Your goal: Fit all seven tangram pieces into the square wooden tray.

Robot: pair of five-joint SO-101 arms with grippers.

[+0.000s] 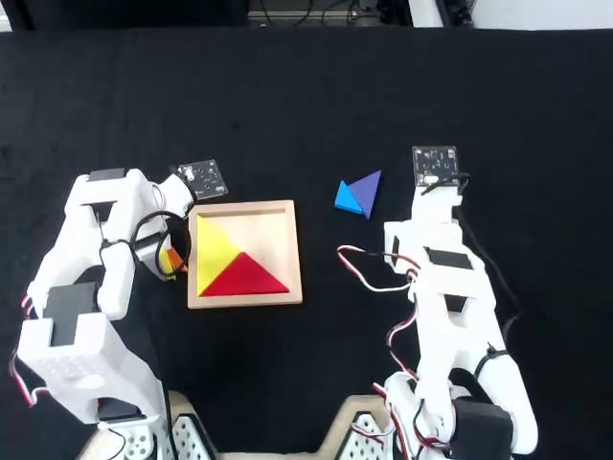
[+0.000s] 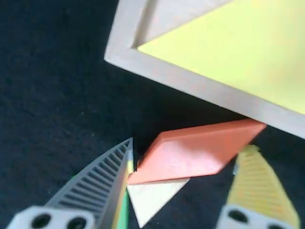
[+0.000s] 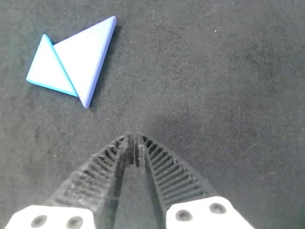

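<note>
The square wooden tray (image 1: 293, 251) holds a big yellow triangle (image 1: 213, 247) and a big red triangle (image 1: 245, 276). Just outside the tray's left wall (image 2: 190, 82), my left gripper (image 2: 190, 148) is open around an orange parallelogram (image 2: 200, 149), which is tilted between the fingers. A cream triangle (image 2: 150, 196) lies partly under it. A light blue triangle (image 3: 47, 70) and a periwinkle triangle (image 3: 86, 51) touch each other on the cloth right of the tray (image 1: 359, 194). My right gripper (image 3: 134, 145) is shut and empty, a short way from them.
Black cloth covers the whole table (image 1: 306, 105). A green and yellow sliver (image 2: 125, 202) shows beside the left gripper's grey finger. Open cloth lies between the tray and the blue pieces and behind the tray.
</note>
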